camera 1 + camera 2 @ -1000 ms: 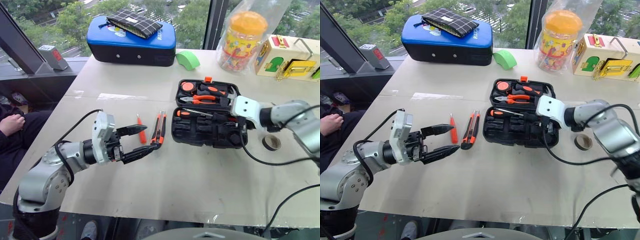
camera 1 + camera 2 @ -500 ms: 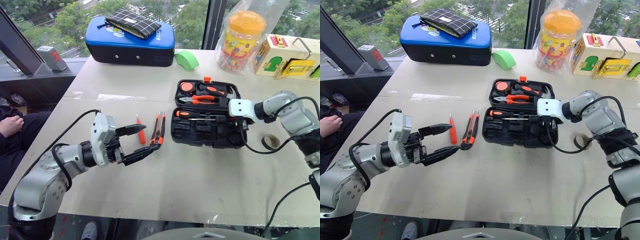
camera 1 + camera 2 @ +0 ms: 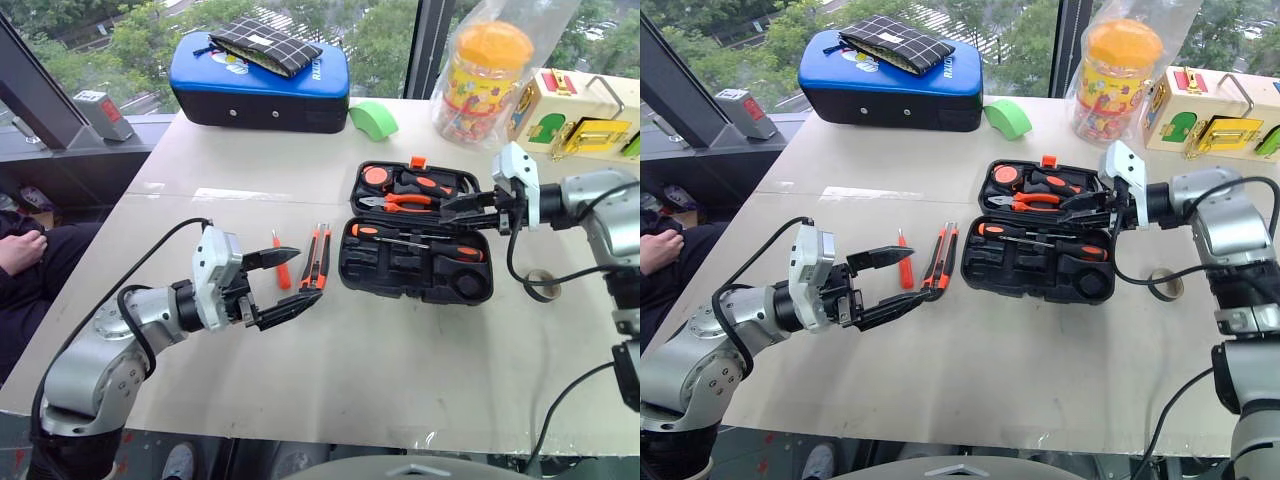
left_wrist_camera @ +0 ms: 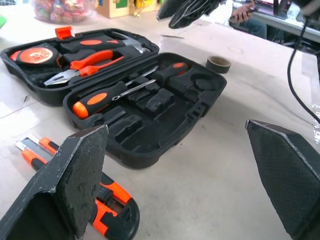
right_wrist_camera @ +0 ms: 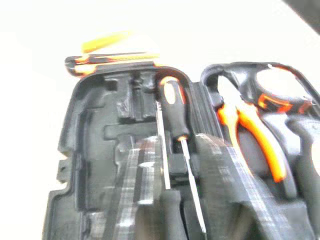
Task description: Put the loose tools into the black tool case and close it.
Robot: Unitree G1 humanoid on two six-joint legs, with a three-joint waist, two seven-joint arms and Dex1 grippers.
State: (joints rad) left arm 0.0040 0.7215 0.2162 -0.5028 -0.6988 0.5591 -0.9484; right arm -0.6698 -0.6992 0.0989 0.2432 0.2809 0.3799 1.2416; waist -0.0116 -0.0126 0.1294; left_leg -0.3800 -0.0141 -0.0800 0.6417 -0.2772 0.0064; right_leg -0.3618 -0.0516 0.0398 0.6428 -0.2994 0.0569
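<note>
In the head views, the left arm reached in from the lower left, forearm roughly level, and the left gripper (image 3: 285,282) stood wide open and empty, its tips just short of the utility knife (image 3: 318,268) and the thin orange pointed tool (image 3: 281,264) at centre left. The black tool case (image 3: 418,238) lay open at centre right, with two screwdrivers (image 3: 415,241) across its nearer half. The right arm came in from the right edge, wrist bent toward the case, and the right gripper (image 3: 468,206) was slightly open and empty, hovering over the case's right rim. The tape roll (image 3: 543,284) sat on the table (image 3: 400,360) just right of the case.

In the left wrist view, the two fingers (image 4: 75,180) rose far apart at the bottom corners, the knife under the left one and the case at centre.

In the right wrist view, the case filled the centre, a screwdriver lying in its slot; motion blur smeared the lower part.
</note>
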